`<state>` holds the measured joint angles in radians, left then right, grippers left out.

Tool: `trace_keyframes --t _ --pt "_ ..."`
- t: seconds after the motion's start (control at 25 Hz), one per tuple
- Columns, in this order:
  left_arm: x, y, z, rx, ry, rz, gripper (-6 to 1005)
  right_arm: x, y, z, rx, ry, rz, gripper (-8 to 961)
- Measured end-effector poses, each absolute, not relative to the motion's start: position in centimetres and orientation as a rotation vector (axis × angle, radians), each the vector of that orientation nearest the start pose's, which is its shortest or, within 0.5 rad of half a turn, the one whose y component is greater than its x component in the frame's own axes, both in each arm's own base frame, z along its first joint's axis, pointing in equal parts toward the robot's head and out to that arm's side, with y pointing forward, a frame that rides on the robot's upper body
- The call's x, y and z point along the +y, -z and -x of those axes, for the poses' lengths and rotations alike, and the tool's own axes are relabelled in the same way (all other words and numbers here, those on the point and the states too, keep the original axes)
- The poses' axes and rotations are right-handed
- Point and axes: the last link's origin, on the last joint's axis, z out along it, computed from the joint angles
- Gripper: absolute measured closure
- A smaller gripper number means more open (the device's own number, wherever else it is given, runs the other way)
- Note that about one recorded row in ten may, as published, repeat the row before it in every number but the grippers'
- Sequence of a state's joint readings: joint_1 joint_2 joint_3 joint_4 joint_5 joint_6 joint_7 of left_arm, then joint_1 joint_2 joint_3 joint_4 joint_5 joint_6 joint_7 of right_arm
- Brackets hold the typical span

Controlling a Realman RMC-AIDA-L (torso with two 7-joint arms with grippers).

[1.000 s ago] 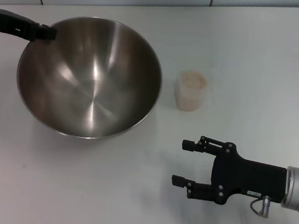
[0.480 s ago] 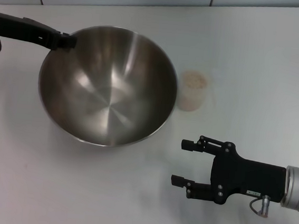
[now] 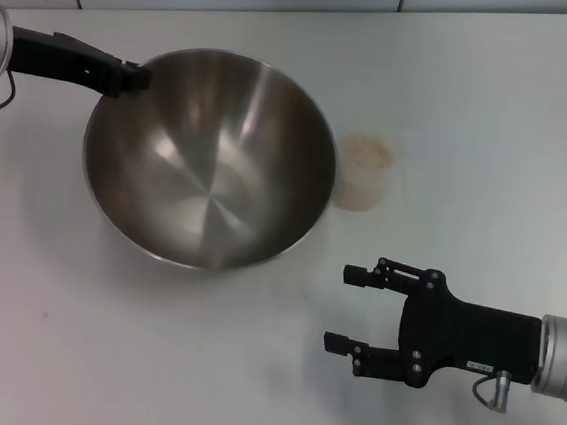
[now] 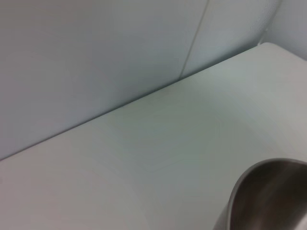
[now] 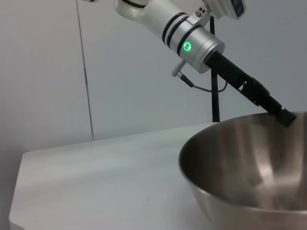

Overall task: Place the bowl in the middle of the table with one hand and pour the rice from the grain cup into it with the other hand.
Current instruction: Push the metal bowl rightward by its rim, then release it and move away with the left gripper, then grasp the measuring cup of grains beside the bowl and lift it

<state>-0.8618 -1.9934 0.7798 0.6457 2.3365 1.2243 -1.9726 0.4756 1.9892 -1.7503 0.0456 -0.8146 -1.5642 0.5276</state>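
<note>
The large, deep, shiny stainless-steel mixing bowl point(image 3: 208, 160) stands on the plain white matte table point(image 3: 80, 344), left of centre in the head view, with its far-left rim held by the black left gripper point(image 3: 126, 79). That gripper is pinched onto the thin rim, a hold suited to dragging or steering the bowl across the surface, and the silver-grey wrist reaches in from the robot's left. The bowl is empty. The small translucent whitish plastic grain cup point(image 3: 365, 171) stands upright just beside the bowl's right wall; whether the 2 touch cannot be told. The off-white rice point(image 3: 368, 151) fills it near to the top. The black right gripper point(image 3: 352, 310) hangs near the front edge of the table, well apart from the cup, with its 2 slim fingers spread wide and holding nothing; the opening faces the robot's left, which I judge to be a ready stance for taking the cup from the side. In my judgement the placing step is near its end and the pour is not yet begun. The main obstruction is closeness: the bowl wall crowds the cup's left side, leaving little room for a finger there, and a knock could tip the cup. Beyond the table stands a pale panelled wall point(image 4: 96, 57).
</note>
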Motion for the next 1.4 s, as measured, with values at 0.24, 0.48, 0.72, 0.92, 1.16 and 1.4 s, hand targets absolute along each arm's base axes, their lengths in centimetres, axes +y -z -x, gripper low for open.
trace_keyframes --t 0.24,0.48,0.72,0.92,1.16,1.4 --pt "43.9 -1.5 21.5 -0.921 0.171 2.546 957 23.7 6.1 -30.8 0.301 -0.840 2.694 185" --pt "43.9 -1.8 22.1 -0.921 0.172 2.509 932 23.6 6.1 -30.9 0.302 -0.839 2.693 185" --pt "43.6 -2.2 21.7 -0.880 0.183 2.521 826 23.6 6.1 -30.9 0.307 -0.837 2.691 185" --pt "41.6 -3.5 21.4 -0.715 0.182 2.604 726 23.7 6.0 -31.3 0.336 -0.821 2.656 184" --pt "38.0 -5.0 23.3 -0.504 0.398 2.599 428 24.5 4.8 -33.6 0.480 -0.762 2.374 184" --pt "35.1 -5.2 25.4 -0.414 0.513 2.566 213 25.7 3.7 -35.1 0.583 -0.730 2.120 184"
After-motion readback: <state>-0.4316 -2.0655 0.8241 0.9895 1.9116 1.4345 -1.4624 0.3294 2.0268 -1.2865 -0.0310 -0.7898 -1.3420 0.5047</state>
